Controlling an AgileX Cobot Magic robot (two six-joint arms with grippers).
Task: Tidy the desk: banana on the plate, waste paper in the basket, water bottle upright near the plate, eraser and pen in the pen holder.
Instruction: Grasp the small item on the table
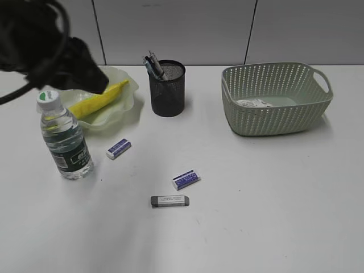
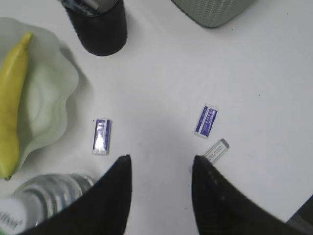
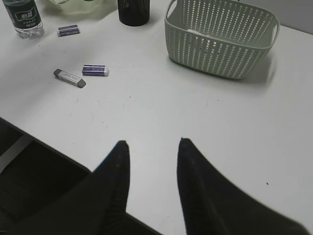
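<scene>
My left gripper (image 2: 160,164) agape, empty, above desk (image 1: 273,193) — right gripper (image 3: 150,147) likewise. Banana (image 1: 101,100) on plate (image 1: 122,108); water bottle (image 1: 64,138) upright beside it; three erasers loose — nearest (image 1: 119,148) by bottle.

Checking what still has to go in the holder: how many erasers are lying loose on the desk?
3. A blue-and-white eraser beside the ruffled green plate, another blue-and-white one mid-desk, and a grey bar eraser just in front of it. More may sit hidden inside the black mesh cup.

Print on water bottle (image 1: 67,149) label, erasers (image 1: 186,180): too small, unreadable.
</scene>
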